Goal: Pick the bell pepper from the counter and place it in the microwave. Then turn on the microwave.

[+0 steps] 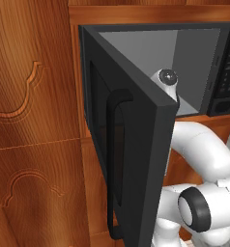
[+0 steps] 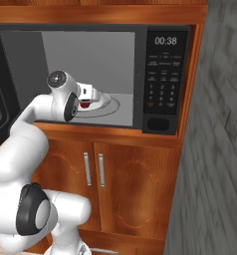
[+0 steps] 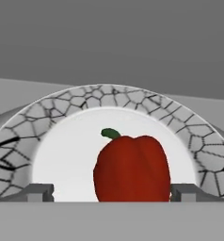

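Note:
The red bell pepper [image 3: 132, 169] with its green stem stands on a white plate with a grey cracked-pattern rim [image 3: 62, 106], inside the microwave [image 2: 165, 74]. My gripper [image 3: 111, 193] is open around it. The left fingertip [image 3: 38, 192] stands clear of the pepper and the right one sits at its edge. In the right base view the arm reaches into the grey cavity, and a bit of the pepper [image 2: 84, 105] shows under the hand over the glass turntable [image 2: 110, 107]. The black door [image 1: 131, 159] is swung wide open. The counter is out of view.
The keypad and clock display [image 2: 163, 64] sit right of the cavity. Wooden cabinet doors [image 2: 115, 184] lie below the microwave, and a grey wall [image 2: 220, 149] stands close on the right. A carved wood panel [image 1: 35, 120] is left of the open door.

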Robot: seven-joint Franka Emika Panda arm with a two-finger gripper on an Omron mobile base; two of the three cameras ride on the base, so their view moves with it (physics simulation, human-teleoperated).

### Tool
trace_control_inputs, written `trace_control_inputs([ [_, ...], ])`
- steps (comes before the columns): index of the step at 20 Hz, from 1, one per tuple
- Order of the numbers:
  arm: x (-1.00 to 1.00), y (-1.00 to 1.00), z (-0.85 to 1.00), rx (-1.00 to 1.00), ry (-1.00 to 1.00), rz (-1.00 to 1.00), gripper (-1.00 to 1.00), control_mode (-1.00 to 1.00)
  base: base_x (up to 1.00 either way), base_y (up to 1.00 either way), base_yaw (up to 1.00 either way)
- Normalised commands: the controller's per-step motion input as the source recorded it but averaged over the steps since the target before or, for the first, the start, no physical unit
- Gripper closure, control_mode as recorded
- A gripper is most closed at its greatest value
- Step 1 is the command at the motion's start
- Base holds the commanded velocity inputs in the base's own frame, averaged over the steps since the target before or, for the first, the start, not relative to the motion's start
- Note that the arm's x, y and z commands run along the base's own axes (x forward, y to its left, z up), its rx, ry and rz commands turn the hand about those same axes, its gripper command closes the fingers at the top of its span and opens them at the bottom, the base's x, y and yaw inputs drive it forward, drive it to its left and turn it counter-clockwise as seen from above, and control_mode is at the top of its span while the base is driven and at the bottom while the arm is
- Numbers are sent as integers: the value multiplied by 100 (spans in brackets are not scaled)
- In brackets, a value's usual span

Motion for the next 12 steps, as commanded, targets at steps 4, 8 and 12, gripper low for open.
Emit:
trace_control_inputs([
  [4, -16, -3, 12, 0, -1, 0, -100, -100, 0, 0, 0],
  [8, -23, -4, 13, 0, -1, 0, -100, -100, 0, 0, 0],
  [12, -35, -8, 11, 0, 0, 0, -100, -100, 0, 0, 0],
])
